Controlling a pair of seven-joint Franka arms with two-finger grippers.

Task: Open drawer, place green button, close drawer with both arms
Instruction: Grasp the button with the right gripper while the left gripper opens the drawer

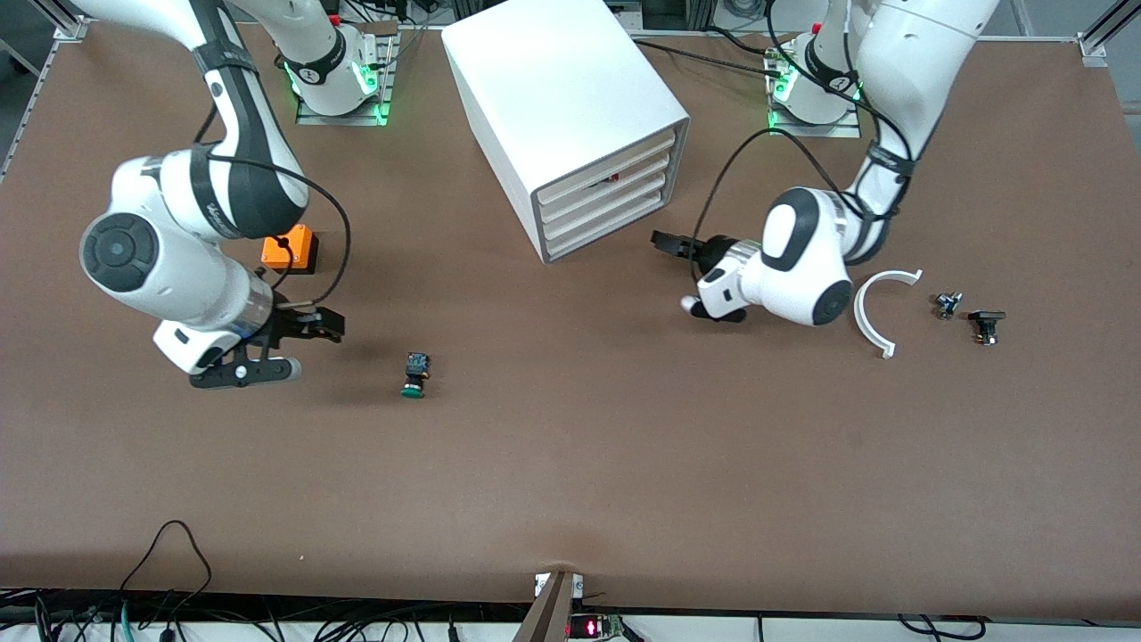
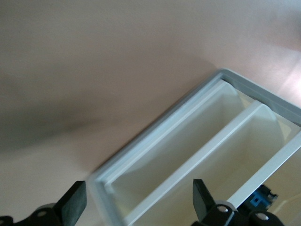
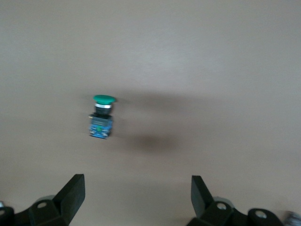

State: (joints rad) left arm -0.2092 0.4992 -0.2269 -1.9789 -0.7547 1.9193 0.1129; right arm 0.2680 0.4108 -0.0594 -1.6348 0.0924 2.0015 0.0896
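While the right gripper (image 1: 312,343) hangs high over the brown desk (image 1: 570,464) with jaws spread wide, the tiny green-capped button (image 1: 414,375) lies below it, untouched. A hasty approach could knock it and make it roll. The left gripper (image 1: 670,244), jaws also wide, faces the big white cabinet (image 1: 570,116); its bottom drawer (image 1: 606,234) looks closed, and the jaws may catch an upper drawer.
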